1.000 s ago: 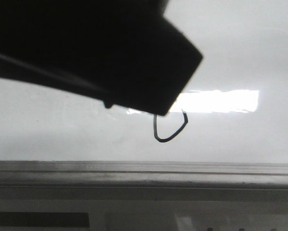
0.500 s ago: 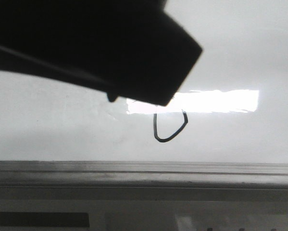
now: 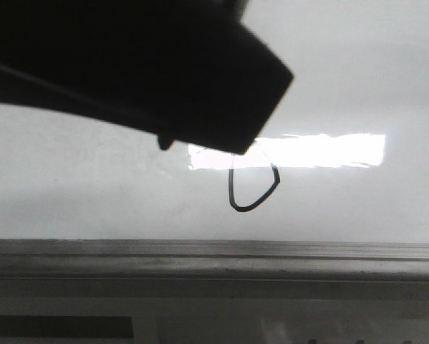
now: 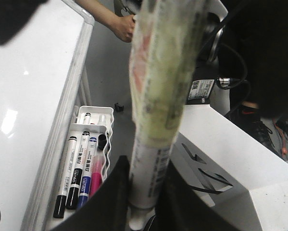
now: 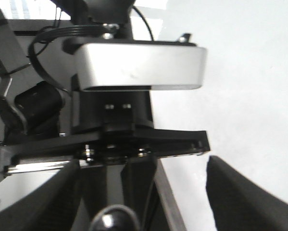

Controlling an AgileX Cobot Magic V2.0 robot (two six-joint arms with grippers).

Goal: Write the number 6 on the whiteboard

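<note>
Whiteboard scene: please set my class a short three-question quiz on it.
1. True or false: the left tool grips a marker.
2. The drawn line on the whiteboard is: A red, B black, C blue.
3. Fill in: the spare markers lie in a white ____.
Key: 1 true; 2 B; 3 tray.

A bright rectangular light glare gleams on the white surface. Below, a white wire tray holds spare markers beside grey floor and a white table.
</note>
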